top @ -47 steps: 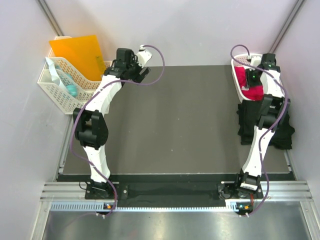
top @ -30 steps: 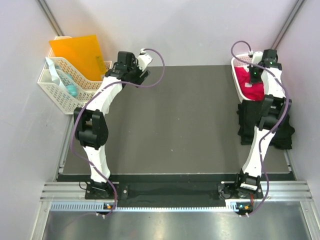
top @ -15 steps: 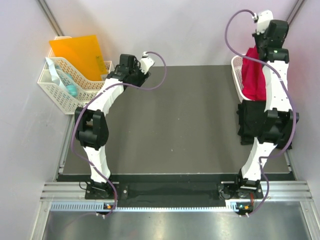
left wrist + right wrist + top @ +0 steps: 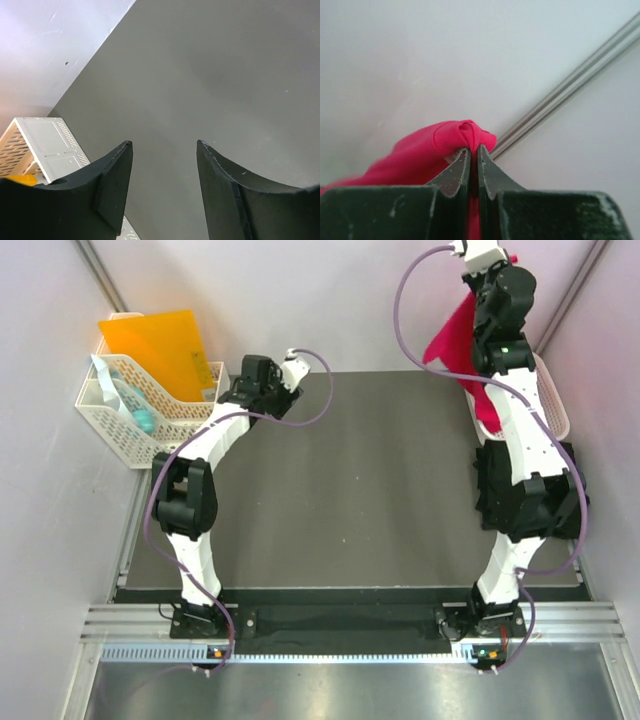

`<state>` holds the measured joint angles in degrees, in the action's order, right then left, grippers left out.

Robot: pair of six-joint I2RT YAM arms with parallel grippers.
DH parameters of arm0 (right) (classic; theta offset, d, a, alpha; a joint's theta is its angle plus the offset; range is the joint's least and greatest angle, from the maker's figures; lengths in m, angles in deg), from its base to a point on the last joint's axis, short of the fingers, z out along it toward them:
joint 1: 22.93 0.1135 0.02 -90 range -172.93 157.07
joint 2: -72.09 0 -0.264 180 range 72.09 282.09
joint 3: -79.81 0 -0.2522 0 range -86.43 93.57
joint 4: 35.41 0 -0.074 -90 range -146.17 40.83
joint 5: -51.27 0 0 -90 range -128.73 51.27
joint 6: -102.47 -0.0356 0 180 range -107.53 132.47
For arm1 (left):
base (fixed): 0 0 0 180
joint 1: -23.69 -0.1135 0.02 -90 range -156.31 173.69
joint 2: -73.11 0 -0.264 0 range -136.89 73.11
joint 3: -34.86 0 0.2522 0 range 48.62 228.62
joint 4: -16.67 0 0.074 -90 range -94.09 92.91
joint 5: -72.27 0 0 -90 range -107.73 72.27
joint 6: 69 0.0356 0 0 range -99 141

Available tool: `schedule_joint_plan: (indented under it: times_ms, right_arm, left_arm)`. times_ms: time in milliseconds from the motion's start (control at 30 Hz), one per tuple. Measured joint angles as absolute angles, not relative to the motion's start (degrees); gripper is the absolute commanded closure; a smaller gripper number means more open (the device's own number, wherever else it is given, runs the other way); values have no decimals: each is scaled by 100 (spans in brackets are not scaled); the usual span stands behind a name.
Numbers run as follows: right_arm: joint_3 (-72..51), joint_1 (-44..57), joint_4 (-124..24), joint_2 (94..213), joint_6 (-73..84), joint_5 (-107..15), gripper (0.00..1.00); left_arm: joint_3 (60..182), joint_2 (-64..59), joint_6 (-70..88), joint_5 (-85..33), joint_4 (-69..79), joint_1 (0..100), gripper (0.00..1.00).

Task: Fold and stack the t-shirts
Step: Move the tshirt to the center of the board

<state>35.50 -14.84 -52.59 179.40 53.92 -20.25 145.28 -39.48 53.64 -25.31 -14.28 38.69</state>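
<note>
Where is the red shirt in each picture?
Top external: the red t-shirt hangs at the upper right from the right tool, its lower end by the white basket.
Left wrist: not in it.
Right wrist: centre, pinched in the right tool.
Shared landmark: the metal corner rail, beside the shirt in both.
</note>
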Motion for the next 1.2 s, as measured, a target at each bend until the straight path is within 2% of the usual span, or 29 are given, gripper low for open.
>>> schedule_joint_plan:
  times_ms: [367,567,967,1200]
  right_arm:
    - [4186,-872,-3473,17877,6279,-1747,100]
    - [3519,-526,-2739,17324,6441,-2322,100]
    - [2885,488,-3355,17160,6266,-3614,100]
    - [3231,908,-3412,17413,6461,-3867,100]
  left_arm:
    - [14205,-3909,5128,-2133,-838,3869,44]
    - [14119,-3876,4986,-1975,-558,3878,44]
    - [13999,-3810,4833,-1956,-258,3950,46]
    - [13595,-3570,4787,-1888,-22,3957,46]
